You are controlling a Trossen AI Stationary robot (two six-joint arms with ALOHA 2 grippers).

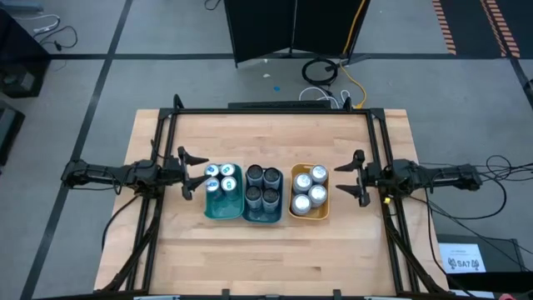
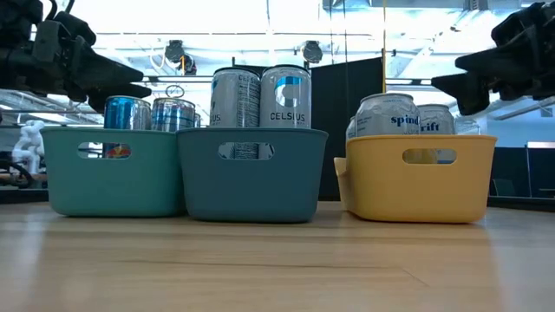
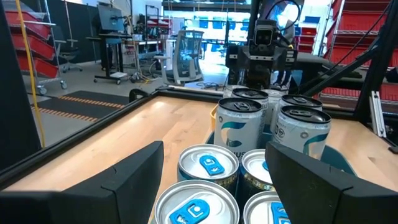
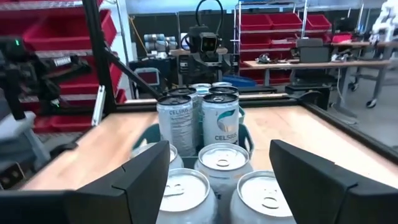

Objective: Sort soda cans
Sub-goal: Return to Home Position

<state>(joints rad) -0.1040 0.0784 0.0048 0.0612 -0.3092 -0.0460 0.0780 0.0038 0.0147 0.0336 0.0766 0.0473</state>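
Three trays stand side by side at the table's middle, each with soda cans upright in it. The teal tray (image 1: 218, 208) on the left holds short cans with blue tabs (image 3: 208, 163). The darker middle tray (image 1: 263, 215) holds tall dark-topped cans (image 2: 260, 97). The yellow tray (image 1: 306, 212) on the right holds plain silver cans (image 4: 222, 158). My left gripper (image 1: 196, 173) hangs level and open just left of the teal tray. My right gripper (image 1: 346, 177) hangs level and open just right of the yellow tray. Neither gripper has anything between its fingers.
A black frame (image 1: 275, 111) runs along the table's far edge and down both sides. Bare wood lies in front of the trays toward the near edge and behind them toward the far edge. Cables (image 1: 325, 73) lie on the floor beyond the table.
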